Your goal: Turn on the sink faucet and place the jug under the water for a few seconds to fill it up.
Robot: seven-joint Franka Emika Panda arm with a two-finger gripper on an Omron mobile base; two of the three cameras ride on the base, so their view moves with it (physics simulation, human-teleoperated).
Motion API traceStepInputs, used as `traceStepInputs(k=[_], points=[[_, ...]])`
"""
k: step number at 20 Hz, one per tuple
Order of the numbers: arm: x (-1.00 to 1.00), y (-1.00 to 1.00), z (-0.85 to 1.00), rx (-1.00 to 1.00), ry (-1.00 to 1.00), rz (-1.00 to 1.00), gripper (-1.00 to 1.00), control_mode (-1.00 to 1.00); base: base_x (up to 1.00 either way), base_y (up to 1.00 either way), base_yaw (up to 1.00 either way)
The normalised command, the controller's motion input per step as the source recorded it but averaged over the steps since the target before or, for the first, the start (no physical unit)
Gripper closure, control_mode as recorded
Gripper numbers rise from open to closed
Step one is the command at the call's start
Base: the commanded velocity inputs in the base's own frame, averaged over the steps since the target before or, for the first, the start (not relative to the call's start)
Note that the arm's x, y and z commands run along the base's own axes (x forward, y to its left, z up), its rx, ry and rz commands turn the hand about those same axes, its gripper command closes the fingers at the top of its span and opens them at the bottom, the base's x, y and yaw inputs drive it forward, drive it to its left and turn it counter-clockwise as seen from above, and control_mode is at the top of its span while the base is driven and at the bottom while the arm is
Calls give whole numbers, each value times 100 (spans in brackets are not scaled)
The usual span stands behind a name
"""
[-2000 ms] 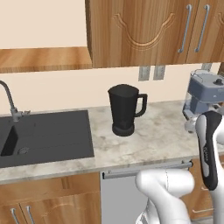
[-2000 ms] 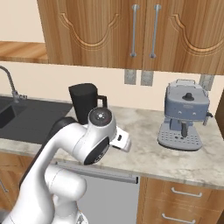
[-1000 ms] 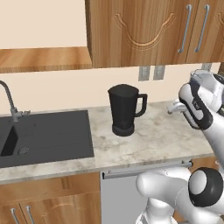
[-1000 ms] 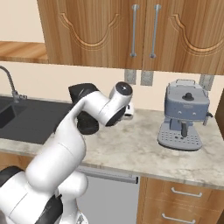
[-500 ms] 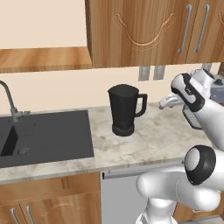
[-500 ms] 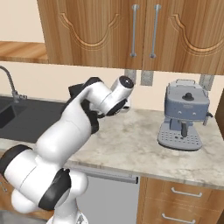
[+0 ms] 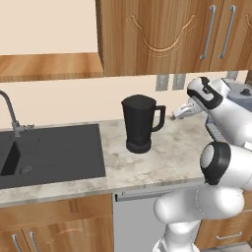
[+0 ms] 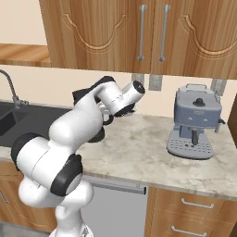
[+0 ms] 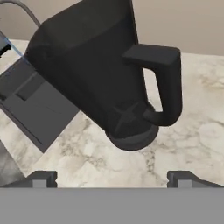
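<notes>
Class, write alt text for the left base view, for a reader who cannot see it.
A black jug stands upright on a marble counter, its handle toward the open gripper of a white robot arm reaching in from the right, apart from it. To the left lie a black sink and a grey faucet; wooden cabinets hang above.

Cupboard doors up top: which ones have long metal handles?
The two cupboard doors have long vertical metal handles. The left door, above the jug, also shows a carved curvy line.

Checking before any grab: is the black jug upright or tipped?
Upright: the tall matte black jug stands on its round base on the marble counter, handle at its side.
</notes>
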Motion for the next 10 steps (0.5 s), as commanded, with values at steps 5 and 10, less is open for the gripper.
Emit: traceStepInputs(k=[5,10], points=[[24,36,-10,9,0,12,-100,-100,0,0,0],[43,13,-4,5,0,8,-100,-100,0,0,0]])
